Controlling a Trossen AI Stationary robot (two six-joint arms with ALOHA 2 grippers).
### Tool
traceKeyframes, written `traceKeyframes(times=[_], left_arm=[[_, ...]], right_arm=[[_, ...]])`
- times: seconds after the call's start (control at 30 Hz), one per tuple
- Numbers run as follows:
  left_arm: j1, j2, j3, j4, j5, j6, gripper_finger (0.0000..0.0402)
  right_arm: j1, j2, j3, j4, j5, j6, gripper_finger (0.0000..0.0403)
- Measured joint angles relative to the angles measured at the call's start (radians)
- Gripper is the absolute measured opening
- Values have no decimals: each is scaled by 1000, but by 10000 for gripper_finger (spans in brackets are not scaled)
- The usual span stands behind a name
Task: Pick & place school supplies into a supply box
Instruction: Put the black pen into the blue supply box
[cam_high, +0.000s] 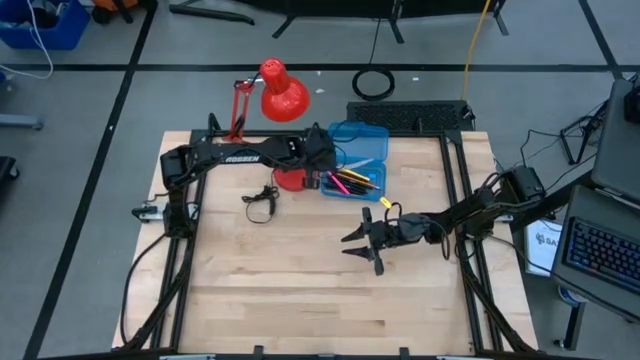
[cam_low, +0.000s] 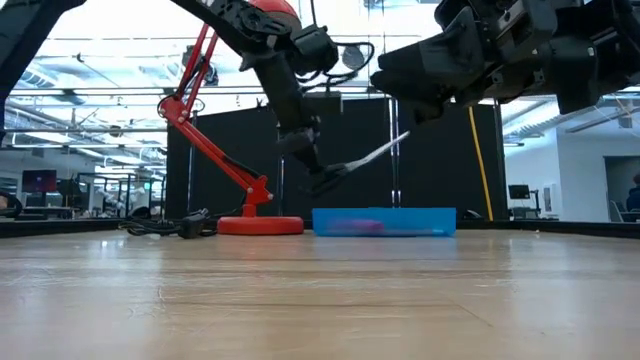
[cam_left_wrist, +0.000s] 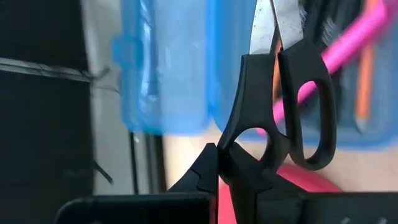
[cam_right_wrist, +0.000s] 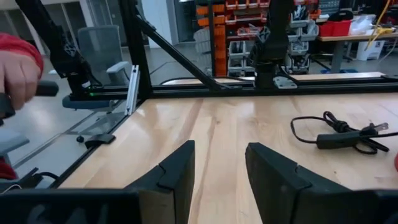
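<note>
Two arms over the table. Left gripper pinched tight on the scissors by one black handle, blades slanting out above the open blue supply box at the table's far edge. Pink pen and orange pencil inside. Right gripper mid-table, fingers spread, empty. Red desk lamp beside the box.

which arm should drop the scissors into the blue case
Left. The left gripper is shut on the scissors, held just above the open blue case. The right gripper hangs open and empty over the table's middle, away from the case.
</note>
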Motion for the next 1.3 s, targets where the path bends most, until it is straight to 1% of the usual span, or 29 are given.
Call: traceKeyframes(times=[0.07, 0.3, 0.43, 0.63, 0.8, 0.9, 1.03, 1.1, 1.3], left_arm=[[0, 11, 1, 36, -6, 29, 13], [0, 67, 1, 84, -30, 88, 13], [-5, 92, 0, 118, -67, 111, 13], [-7, 96, 0, 117, -81, 143, 13], [-7, 98, 0, 147, -81, 143, 24], [-11, 98, 0, 160, -81, 147, 24], [-14, 98, 0, 175, -46, 146, 21], [-14, 98, -1, 190, -48, 137, 27], [-13, 98, -1, 260, -52, 83, 64]], right_arm=[[4, 0, 0, 10, -1, 0, 130], [7, 0, 0, 20, -2, -4, 130], [6, 0, 0, 20, -2, -5, 130], [6, 0, 0, 12, -1, -11, 130], [6, 0, 0, 13, 0, -11, 130], [6, 0, 0, 12, 0, -11, 130], [6, 0, 0, 13, 0, -11, 130], [6, 0, 0, 13, 0, -11, 130], [6, 0, 0, 12, 0, -12, 130]])
